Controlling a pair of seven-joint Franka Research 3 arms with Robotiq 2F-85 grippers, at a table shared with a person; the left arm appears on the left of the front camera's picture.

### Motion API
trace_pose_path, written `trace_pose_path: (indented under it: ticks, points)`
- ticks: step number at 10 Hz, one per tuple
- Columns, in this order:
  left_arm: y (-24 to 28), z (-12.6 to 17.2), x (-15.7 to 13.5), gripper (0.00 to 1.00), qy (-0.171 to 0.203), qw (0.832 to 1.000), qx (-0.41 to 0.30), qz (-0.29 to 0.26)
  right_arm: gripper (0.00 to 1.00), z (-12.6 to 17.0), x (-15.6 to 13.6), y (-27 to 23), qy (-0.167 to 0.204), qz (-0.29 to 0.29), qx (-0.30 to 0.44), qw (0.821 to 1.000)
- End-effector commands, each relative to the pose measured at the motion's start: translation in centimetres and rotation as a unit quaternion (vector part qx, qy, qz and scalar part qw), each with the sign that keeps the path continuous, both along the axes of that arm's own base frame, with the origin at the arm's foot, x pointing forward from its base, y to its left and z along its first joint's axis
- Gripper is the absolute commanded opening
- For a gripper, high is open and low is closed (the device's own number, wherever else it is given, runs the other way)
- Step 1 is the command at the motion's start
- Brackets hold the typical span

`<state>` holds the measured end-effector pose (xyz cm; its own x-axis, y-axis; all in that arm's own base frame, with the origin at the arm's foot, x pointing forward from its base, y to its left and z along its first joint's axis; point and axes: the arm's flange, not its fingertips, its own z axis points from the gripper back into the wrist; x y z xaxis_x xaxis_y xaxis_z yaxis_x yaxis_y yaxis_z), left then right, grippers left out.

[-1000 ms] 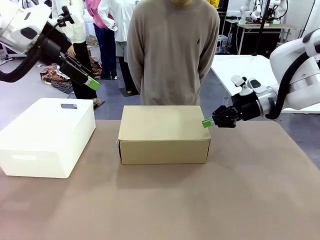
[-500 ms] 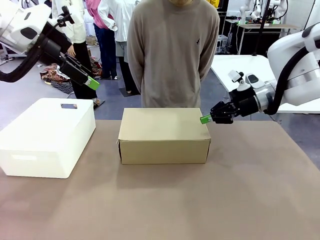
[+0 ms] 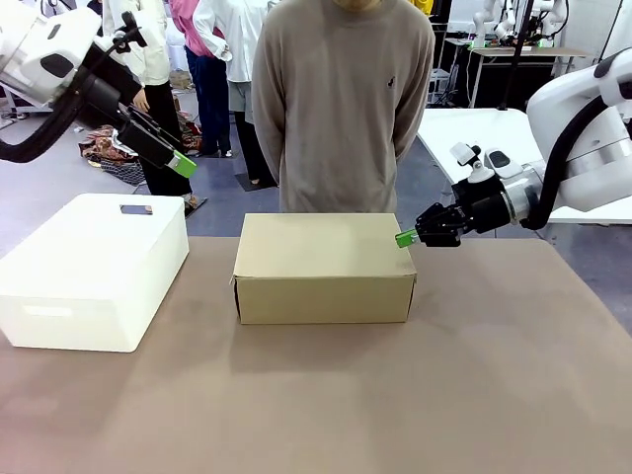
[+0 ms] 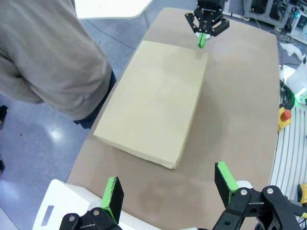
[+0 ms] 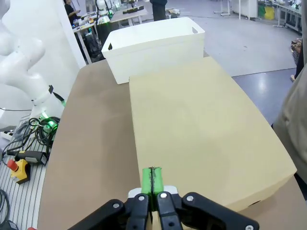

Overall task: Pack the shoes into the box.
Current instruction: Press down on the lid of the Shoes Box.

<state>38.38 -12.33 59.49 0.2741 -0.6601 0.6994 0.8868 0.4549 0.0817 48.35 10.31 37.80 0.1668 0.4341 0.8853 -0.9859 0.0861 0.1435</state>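
Observation:
The tan cardboard box (image 3: pixel 324 265) sits closed in the middle of the table, lid flat. The shoes are out of view. My right gripper (image 3: pixel 405 238) is shut, green pads pressed together with nothing between them, its tip at the box's far right top corner. In the right wrist view that gripper (image 5: pixel 152 179) rests just over the near edge of the box lid (image 5: pixel 201 129). My left gripper (image 3: pixel 183 165) hangs open high over the white bin; in the left wrist view the left gripper (image 4: pixel 169 184) looks down on the box (image 4: pixel 153 103) and the right gripper (image 4: pixel 202 40).
A white plastic bin (image 3: pixel 94 272) stands on the table's left side, a short gap from the box. A person (image 3: pixel 341 109) stands at the far edge right behind the box, arms behind the back. The front half of the table (image 3: pixel 326 405) is bare.
The right gripper, still shut, has shifted slightly left onto the box's far right top corner. The left arm and the box have not moved.

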Motion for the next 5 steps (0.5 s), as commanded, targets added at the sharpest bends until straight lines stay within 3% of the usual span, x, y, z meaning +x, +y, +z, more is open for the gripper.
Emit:
trace_pose_path:
  ticks: [1,5]
  points:
    - [0.06,-0.05,0.08,1.0,0.001,1.0,-0.01,-0.006,0.0,0.05,0.06,-0.06,-0.006,0.002,0.001,1.0]
    - [0.06,-0.05,0.08,1.0,0.001,1.0,-0.01,-0.006,0.0,0.0,0.0,0.0,0.0,0.0,0.0,1.0]
